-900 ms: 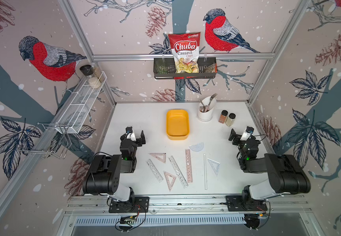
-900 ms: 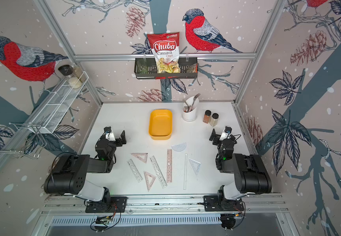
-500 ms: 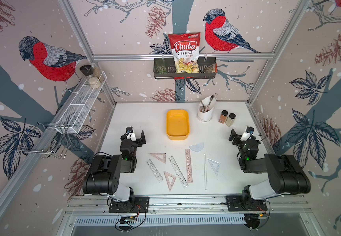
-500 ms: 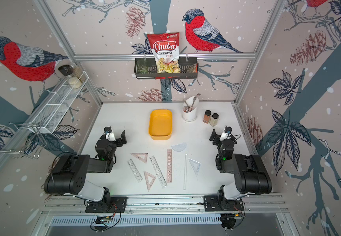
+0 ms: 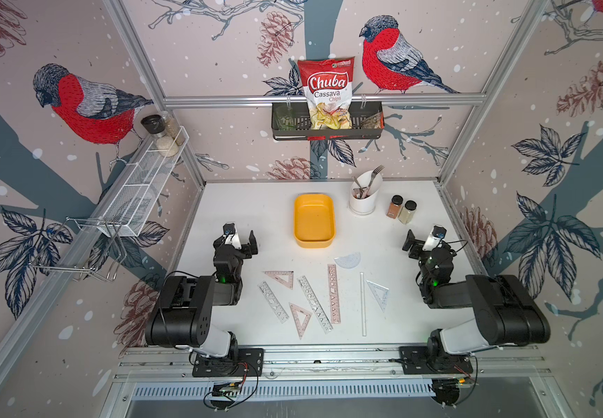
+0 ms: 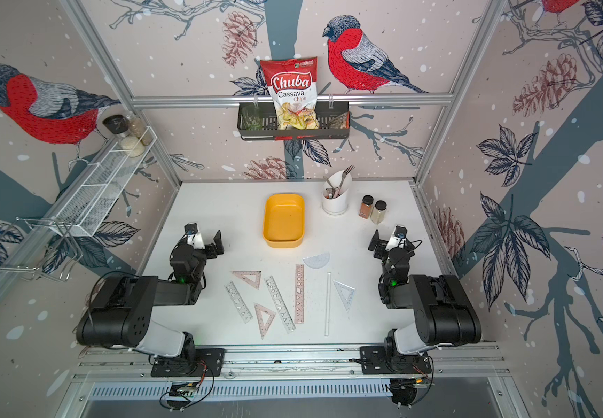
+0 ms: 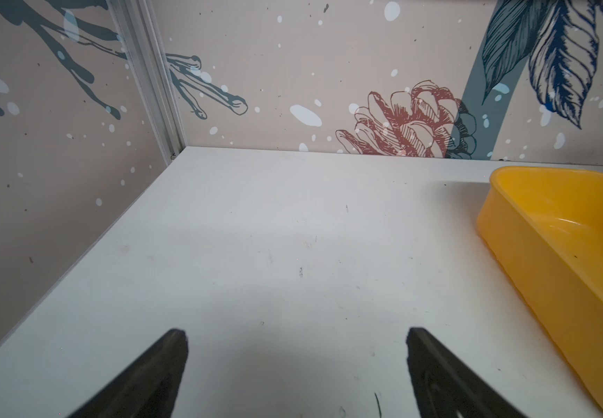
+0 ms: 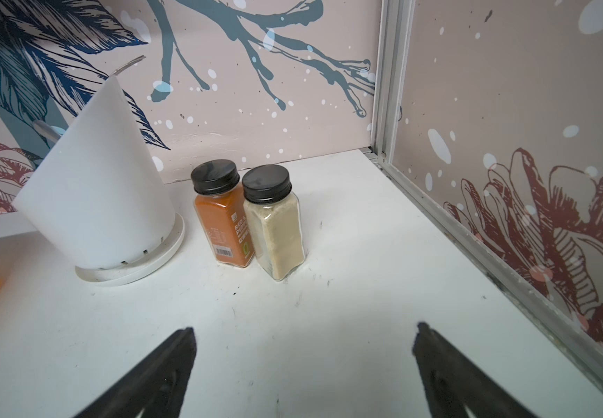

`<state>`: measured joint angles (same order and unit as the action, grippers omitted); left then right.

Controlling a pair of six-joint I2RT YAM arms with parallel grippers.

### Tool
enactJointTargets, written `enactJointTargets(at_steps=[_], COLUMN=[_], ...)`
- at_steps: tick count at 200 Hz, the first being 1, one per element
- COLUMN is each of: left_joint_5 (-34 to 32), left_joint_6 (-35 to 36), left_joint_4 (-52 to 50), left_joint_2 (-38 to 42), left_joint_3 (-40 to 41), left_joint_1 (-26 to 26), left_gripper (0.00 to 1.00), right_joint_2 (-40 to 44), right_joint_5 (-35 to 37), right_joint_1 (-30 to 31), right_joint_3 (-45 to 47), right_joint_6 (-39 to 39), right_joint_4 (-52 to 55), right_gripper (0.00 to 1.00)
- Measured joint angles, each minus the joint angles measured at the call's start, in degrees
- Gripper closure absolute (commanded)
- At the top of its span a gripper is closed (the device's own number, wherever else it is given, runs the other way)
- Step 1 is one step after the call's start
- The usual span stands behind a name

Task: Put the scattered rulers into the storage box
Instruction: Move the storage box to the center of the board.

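The left fingers (image 7: 164,365) stand wide apart with nothing between them (only bare white tabletop (image 7: 274,235) shows in the gap). They sit low near the left edge, and the yellow storage box (image 7: 553,275) is close by on the side toward the middle. The right fingers (image 8: 162,369) are spread just as wide and hold nothing. They face two spice jars (image 8: 249,220) that touch each other, with a white cup (image 8: 101,202) beside them.

In both top views the box (image 5: 313,243) (image 6: 283,243) sits toward the back middle of the tabletop, between the two arms. The rulers all lie flat outside it, nearer the front. A half-round protractor (image 5: 347,260) is closest to the box. A pink straight ruler (image 5: 333,293), a longer clear one (image 5: 314,304) and a short one (image 5: 273,302) lie fanned out. Two pink triangles (image 5: 280,278) (image 5: 300,318) lie among them (one toward the back, one toward the front). Off to the right lie a thin clear strip (image 5: 362,304) and a clear triangle (image 5: 379,293).
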<state>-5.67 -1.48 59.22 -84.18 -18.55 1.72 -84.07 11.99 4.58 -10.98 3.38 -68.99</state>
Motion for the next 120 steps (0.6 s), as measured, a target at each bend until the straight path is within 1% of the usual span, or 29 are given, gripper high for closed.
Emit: enactJointTargets(at_steps=[9, 15, 22, 30, 40, 54, 62, 71, 81, 91, 105, 120], left_joint_5=[-1.29, -2.08, -3.1, -4.7, -5.88, -6.58, -6.34, -5.75, -3.37, -0.85, 3.32, 8.11], left_joint_6=[-0.02, -0.07, -0.61, -2.23, -4.24, -6.88, -8.5, -10.19, -12.22, -13.75, -15.82, -17.4], left_joint_4=[-4.92, -7.41, -10.62, -14.8, -20.02, -28.22, -32.94, -38.66, -44.78, -49.57, -54.97, -59.52], left_joint_2=[2.56, 3.98, 5.57, 6.36, 5.55, 0.85, -2.43, -6.51, -11.63, -15.67, -20.06, -23.23], left_joint_3=[-3.98, -6.43, -9.62, -13.79, -19.15, -28.83, -33.97, -40.04, -47.21, -52.3, -56.81, -58.97], left_joint_1=[0.96, 1.53, 2.43, 3.89, 5.97, 9.81, 11.52, 13.0, 13.92, 14.16, 14.36, 14.6], left_gripper=[0.05, 0.07, 0.08, 0.1, 0.11, 0.15, 0.18, 0.19, 0.18, 0.17, 0.19, 0.19], right_joint_2=[2.86, 5.18, 7.23, 8.0, 7.1, 3.93, 0.76, -2.8, -7.19, -12.44, -19.61, -26.29], right_joint_5=[3.61, 5.92, 7.3, 8.37, 9.33, 10.36, 9.2, 7.15, 3.91, -0.13, -5.16, -10.21], right_joint_1=[2.56, 4.63, 6.97, 9.42, 12.0, 16.57, 19.61, 21.92, 23.26, 23.5, 23.5, 23.41], right_joint_3=[-0.13, -1.66, -5.35, -12.28, -20.26, -29.16, -34.12, -38.88, -44.68, -51.1, -59.93, -67.6], right_joint_6=[-0.52, -0.9, -0.83, 0.15, 2.75, 5.95, 7.32, 8.74, 10.19, 11.96, 13.66, 14.95], right_joint_4=[1.97, 5.25, 10.03, 16.81, 23.37, 31.12, 35.93, 40.68, 46.23, 51.04, 57.7, 63.25], right_gripper=[0.0, 0.0, 0.0, 0.0, 0.0, 0.0, 0.0, 0.0, 0.0, 0.0, 0.0, 0.0])
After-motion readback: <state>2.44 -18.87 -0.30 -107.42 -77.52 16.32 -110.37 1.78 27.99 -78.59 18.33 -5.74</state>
